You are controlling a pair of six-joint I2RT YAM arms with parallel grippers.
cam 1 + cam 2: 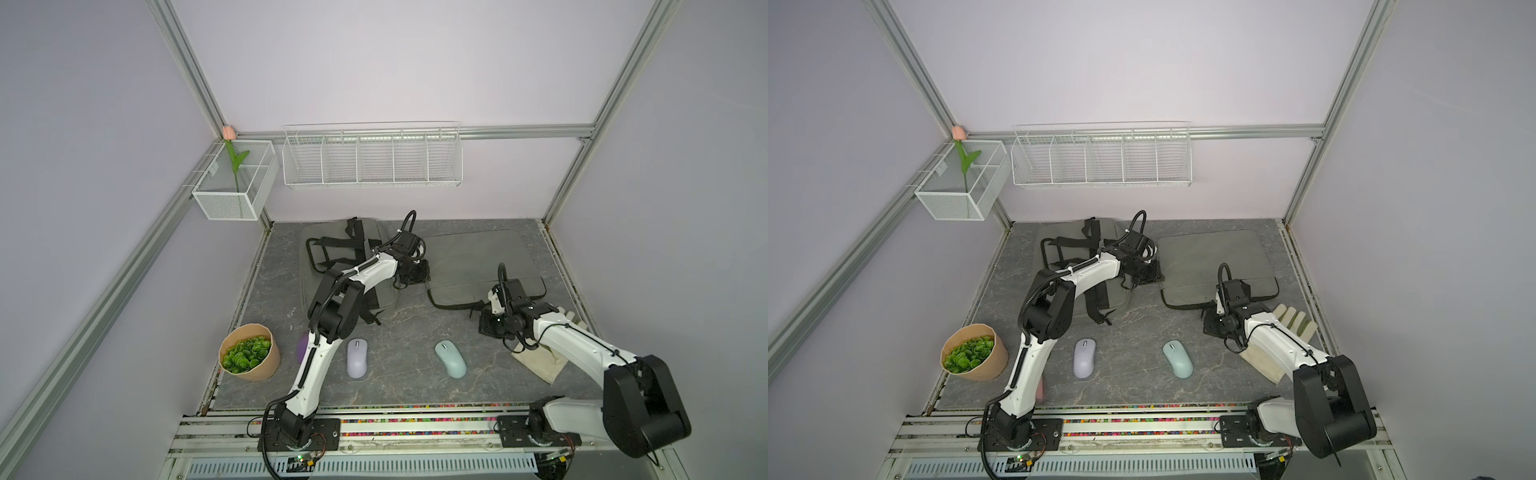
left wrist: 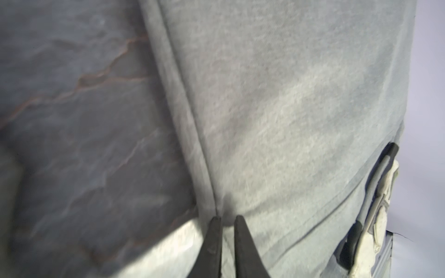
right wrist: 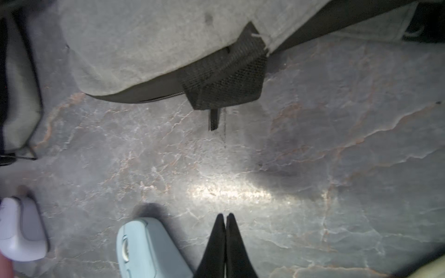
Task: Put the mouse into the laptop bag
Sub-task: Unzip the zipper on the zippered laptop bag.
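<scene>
In both top views a lilac mouse (image 1: 357, 357) (image 1: 1084, 357) and a light blue mouse (image 1: 451, 358) (image 1: 1178, 358) lie on the grey table. Behind them lies the flat grey laptop bag (image 1: 478, 262) (image 1: 1212, 257). My left gripper (image 1: 419, 274) (image 2: 226, 217) is at the bag's left edge, shut on a fold of its fabric (image 2: 289, 108). My right gripper (image 1: 484, 328) (image 3: 225, 215) hangs shut and empty over bare table, just right of the light blue mouse (image 3: 149, 248). The bag's black mesh tab (image 3: 228, 79) lies ahead of it. The lilac mouse (image 3: 19, 231) is further left.
A second grey bag with black straps (image 1: 345, 253) lies under the left arm. A paper pot of green plants (image 1: 249, 351) stands front left. A cream glove (image 1: 540, 361) lies beneath the right arm. White wire baskets (image 1: 372, 160) hang on the back wall.
</scene>
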